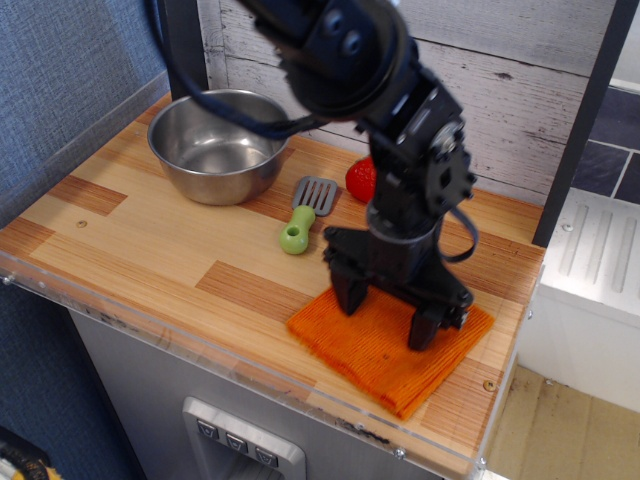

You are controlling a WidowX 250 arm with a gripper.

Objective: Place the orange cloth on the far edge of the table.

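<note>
observation.image: arm is bent down at frame centre, gripper (pixel 385 318) spread wide, both fingertips pressed onto the orange cloth (pixel 388 345), lower right of the table (pixel 130 235).

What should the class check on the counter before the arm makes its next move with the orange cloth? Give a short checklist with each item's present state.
1. Claw on the orange cloth: ok, both fingertips press down on it, jaws spread wide.
2. Cloth actually gripped: cannot tell; the fingers look pressed on top, not pinching.
3. Cloth at the far edge of the table: not ok; it lies near the front right corner.
4. Cloth fully on the table: ok, though one corner sits close to the front edge.
5. Path toward the back: not ok; the red strawberry toy and the spatula lie behind the cloth.
</note>
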